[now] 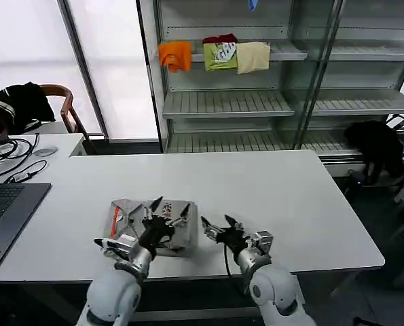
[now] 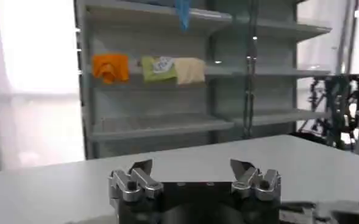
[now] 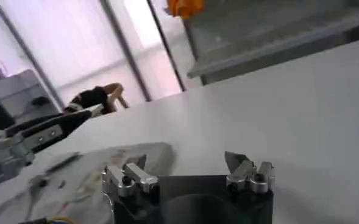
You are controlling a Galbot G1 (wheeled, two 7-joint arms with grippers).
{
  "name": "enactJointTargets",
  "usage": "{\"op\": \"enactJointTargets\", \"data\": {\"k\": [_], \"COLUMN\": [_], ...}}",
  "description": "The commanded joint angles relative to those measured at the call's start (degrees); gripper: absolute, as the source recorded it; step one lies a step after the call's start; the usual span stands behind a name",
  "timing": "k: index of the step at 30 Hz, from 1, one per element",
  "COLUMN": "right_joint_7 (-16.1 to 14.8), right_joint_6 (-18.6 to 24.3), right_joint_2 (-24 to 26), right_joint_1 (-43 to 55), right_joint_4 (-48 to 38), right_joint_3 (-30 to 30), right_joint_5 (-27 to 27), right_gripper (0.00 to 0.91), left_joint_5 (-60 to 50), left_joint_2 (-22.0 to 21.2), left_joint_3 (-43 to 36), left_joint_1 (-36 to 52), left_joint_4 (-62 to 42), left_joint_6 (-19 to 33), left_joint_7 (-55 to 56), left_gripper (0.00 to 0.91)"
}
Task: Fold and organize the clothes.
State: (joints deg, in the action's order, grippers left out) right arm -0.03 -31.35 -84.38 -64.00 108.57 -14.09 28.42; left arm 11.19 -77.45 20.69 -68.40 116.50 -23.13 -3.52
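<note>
The clothes (image 1: 129, 209), a light grey T-shirt folded into a compact rectangle with a red strip showing at one side, lie near the front edge of the white table (image 1: 276, 197). My left gripper (image 1: 170, 208) hovers open over the shirt's right half, its jaws spread wide and empty (image 2: 191, 165). Just right of the shirt's edge, my right gripper (image 1: 216, 223) is low over bare table, also open and holding nothing (image 3: 186, 161). The right wrist view shows the shirt (image 3: 109, 167) beside that gripper, with the left gripper's fingers (image 3: 48, 131) beyond it.
A laptop (image 1: 5, 210), cables and a mouse (image 1: 44, 151) occupy the table's left end. A chair with a black garment (image 1: 22, 105) stands behind. The rear shelf holds orange (image 1: 175, 54), green (image 1: 220, 56) and cream (image 1: 254, 56) folded garments. A black garment (image 1: 375, 144) lies at right.
</note>
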Motion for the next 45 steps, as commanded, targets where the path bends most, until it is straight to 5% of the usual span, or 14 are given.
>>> {"op": "enactJointTargets", "data": {"k": [1, 4, 6, 7, 9, 24, 45], "right_joint_7": [-1.2, -2.1, -2.4, -2.3, -1.8, 2.6, 0.9], "right_joint_6": [-1.9, -1.9, -1.8, -1.8, -1.8, -1.8, -1.8], "right_joint_2": [-1.0, -0.9, -0.6, -0.6, -0.7, 1.5, 6.7], "right_joint_1": [0.7, 0.3, -0.1, -0.4, -0.6, -2.2, -10.3], "right_joint_4": [-2.6, -3.6, -3.7, -3.5, -3.0, 1.9, 8.2], "right_joint_3": [8.8, 9.4, 9.5, 9.4, 8.9, 3.8, -3.7], "right_joint_5": [7.6, 6.3, 5.8, 5.8, 6.2, 9.5, 8.1], "right_gripper": [0.846, 0.796, 0.574, 0.312, 0.000, 0.000, 0.000], "left_joint_5": [6.3, 6.4, 6.4, 6.3, 6.3, 5.4, 5.7], "left_joint_2": [2.5, 2.0, 1.7, 1.5, 1.3, 1.1, 1.3], "left_joint_3": [13.8, 13.9, 13.8, 13.8, 13.7, 14.2, 15.8], "left_joint_1": [-2.3, -3.1, -3.3, -3.3, -3.3, -3.0, -5.5], "left_joint_4": [1.8, 1.6, 1.4, 1.4, 1.3, 0.1, 0.5], "left_joint_6": [0.4, 0.5, 0.7, 0.6, 0.6, 0.5, 0.9], "left_joint_7": [0.0, 0.0, 0.1, 0.1, 0.2, 0.6, -0.1], "left_gripper": [0.907, 0.907, 0.907, 0.907, 0.907, 0.907, 0.907]}}
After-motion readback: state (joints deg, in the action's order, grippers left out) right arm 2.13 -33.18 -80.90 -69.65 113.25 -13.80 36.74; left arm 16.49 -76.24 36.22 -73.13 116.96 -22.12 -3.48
